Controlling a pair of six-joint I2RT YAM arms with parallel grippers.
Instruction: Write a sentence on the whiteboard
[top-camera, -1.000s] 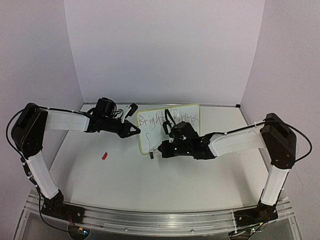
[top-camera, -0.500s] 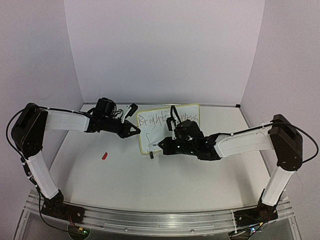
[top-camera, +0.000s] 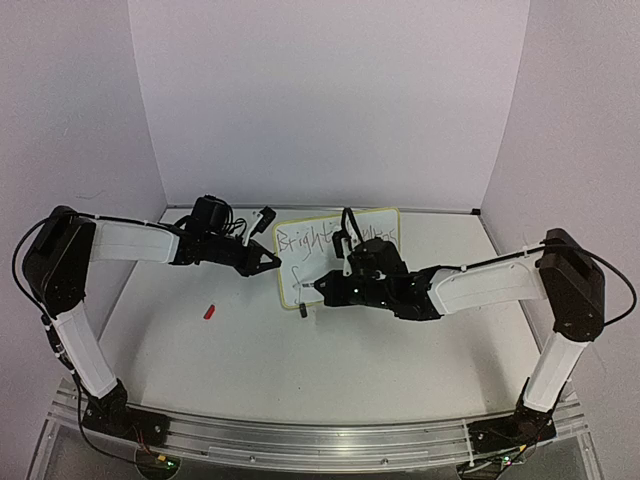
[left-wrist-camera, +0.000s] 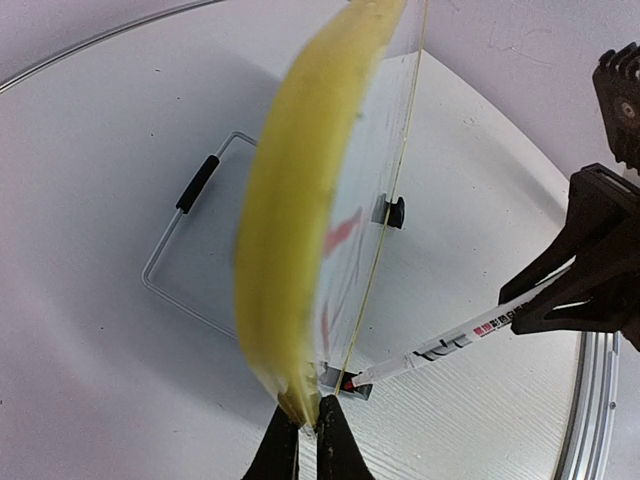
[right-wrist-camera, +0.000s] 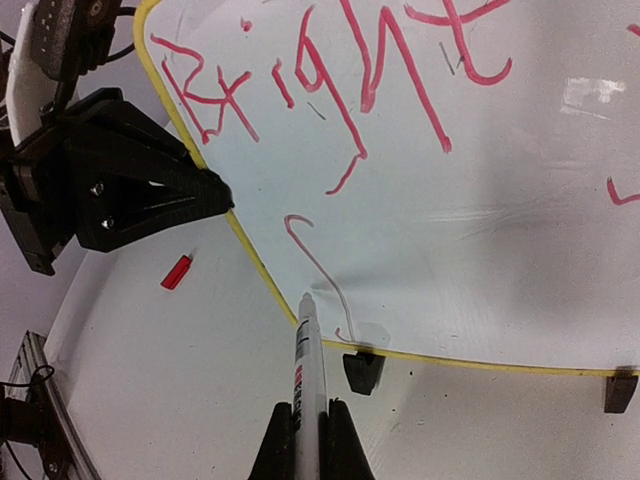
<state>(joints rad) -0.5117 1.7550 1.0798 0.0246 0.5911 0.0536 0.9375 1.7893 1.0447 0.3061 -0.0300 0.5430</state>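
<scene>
1. Whiteboard (top-camera: 312, 262) is seen standing upright on the table (top-camera: 250, 350), long axis running left to right; its left edge is pinched between the closed fingers of the left gripper (left-wrist-camera: 308, 438).
2. A marker (right-wrist-camera: 307, 350) is clamped in the right gripper (right-wrist-camera: 308, 430) and aimed at the writing face, tip close by the yellow lower rim near the bottom left corner; contact cannot be told.
3. The sentence (right-wrist-camera: 340, 80) is judged unfinished: a red top line beginning "Bright" is written, and only one thin hooked stroke (right-wrist-camera: 315, 262) is laid beneath.
4. Blank board is found rightward of the tip along the long axis, so the coming strokes are expected to be carried that way by the right arm, away from the left gripper.
</scene>
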